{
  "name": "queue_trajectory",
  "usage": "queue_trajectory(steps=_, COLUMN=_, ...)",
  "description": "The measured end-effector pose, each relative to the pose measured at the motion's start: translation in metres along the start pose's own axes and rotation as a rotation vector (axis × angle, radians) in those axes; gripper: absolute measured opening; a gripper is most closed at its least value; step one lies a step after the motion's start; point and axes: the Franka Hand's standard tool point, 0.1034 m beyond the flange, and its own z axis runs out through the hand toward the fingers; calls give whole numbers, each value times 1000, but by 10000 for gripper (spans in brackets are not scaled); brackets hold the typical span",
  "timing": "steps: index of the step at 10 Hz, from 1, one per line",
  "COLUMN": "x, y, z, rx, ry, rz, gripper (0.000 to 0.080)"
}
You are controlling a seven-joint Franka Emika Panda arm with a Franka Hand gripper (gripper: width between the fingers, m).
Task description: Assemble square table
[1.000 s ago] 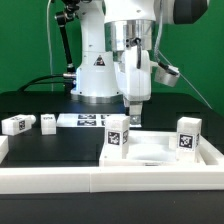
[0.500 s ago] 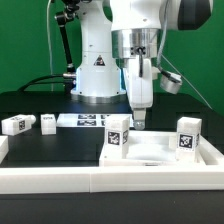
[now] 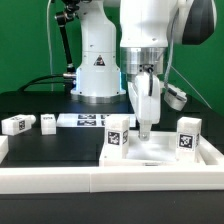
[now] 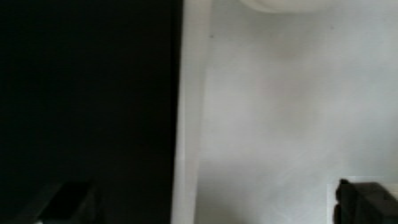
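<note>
The white slab meets the black table along a straight edge. The gripper is spread wide across that edge, one dark fingertip over each surface.

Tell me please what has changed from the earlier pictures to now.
The open gripper moved down and toward the exterior view's right, coming low over the square slab, between the two upright legs. It took hold of nothing. The slab, both upright legs, the two lying legs and the marker board stayed in place.
</note>
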Motion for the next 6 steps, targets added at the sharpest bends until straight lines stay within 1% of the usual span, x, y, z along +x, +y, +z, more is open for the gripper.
queue_trajectory(steps=1, x=2, y=3, z=7, rx=-12, ry=9, rz=-3, gripper=649)
queue_trajectory(steps=2, x=3, y=5, z=10, rx=-16, ry=13, rz=-4, gripper=649)
queue_trajectory(steps=3, x=4, y=5, z=10, rx=-18, ry=14, rz=-5, gripper=628)
queue_trajectory(steps=4, x=5, y=6, z=12, rx=-21, ry=16, rz=-6, gripper=474)
queue_trajectory(steps=5, x=5, y=7, z=13, rx=-23, ry=17, rz=-7, gripper=474)
queue_trajectory(steps=6, x=5, y=7, z=13, rx=-23, ry=17, rz=-8, gripper=298)
